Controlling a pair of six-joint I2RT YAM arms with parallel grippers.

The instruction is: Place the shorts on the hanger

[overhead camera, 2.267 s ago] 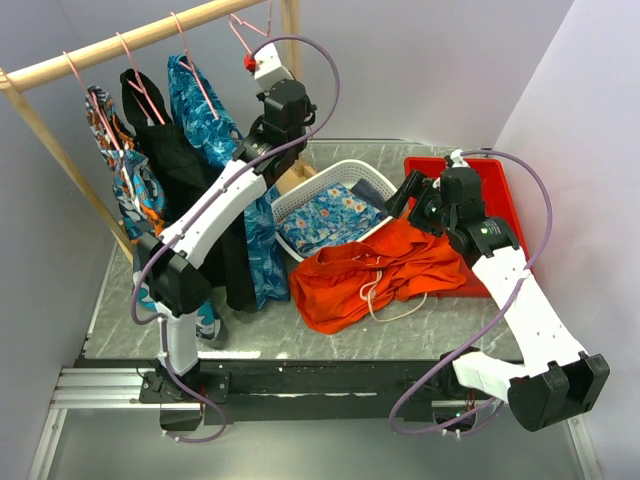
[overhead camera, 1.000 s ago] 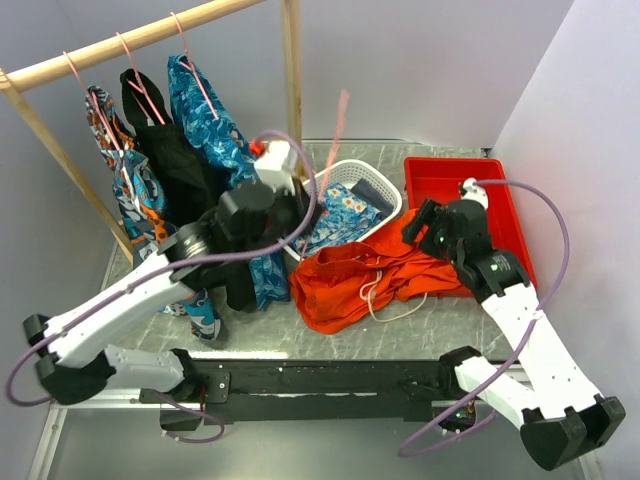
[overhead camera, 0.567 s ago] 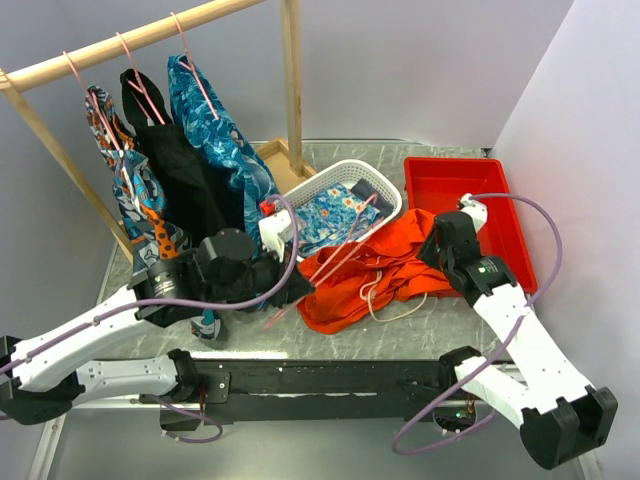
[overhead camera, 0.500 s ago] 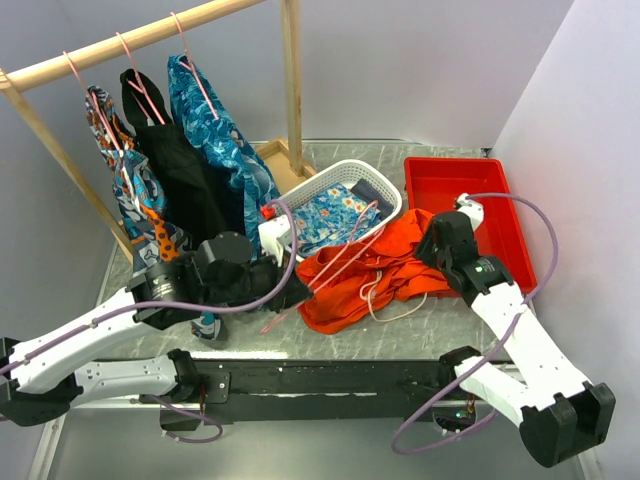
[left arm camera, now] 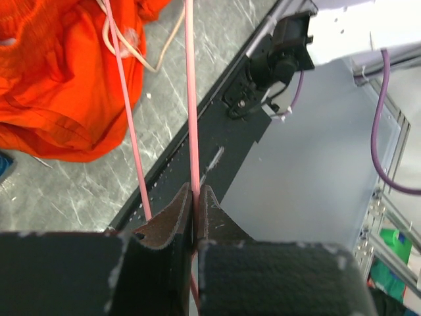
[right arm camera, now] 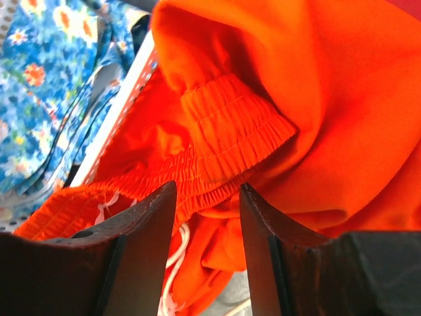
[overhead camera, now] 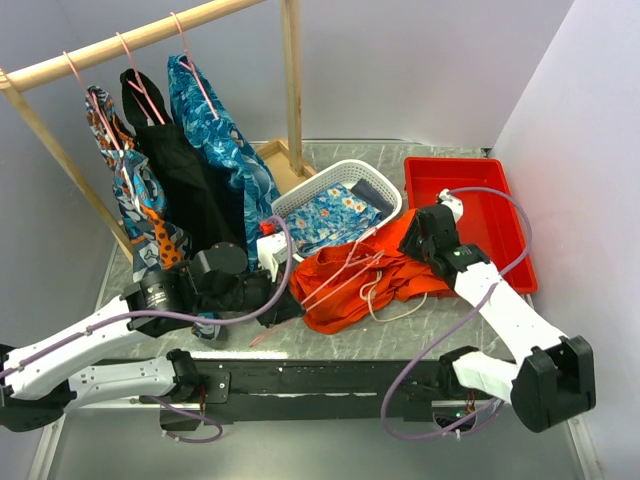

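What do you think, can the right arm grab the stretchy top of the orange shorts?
Probably yes. The right gripper is open and sits close over the shorts, its fingers on either side of the gathered waistband, with nothing in between.

Orange shorts [overhead camera: 345, 290] crumpled mid-surface [overhead camera: 420, 325], white drawstring trailing toward the near edge. Pink hanger [overhead camera: 340, 268] lies tilted across the shorts and sticks out of the left claw [overhead camera: 292, 303], low at the shorts' left edge. Right claw [overhead camera: 415, 240] is down on the shorts' right end; it's about half open. White basket [overhead camera: 385, 193] of floral cloth just behind, red tray [overhead camera: 512, 235] at right. Rail [overhead camera: 130, 40] at back left with hung clothes [overhead camera: 190, 170].
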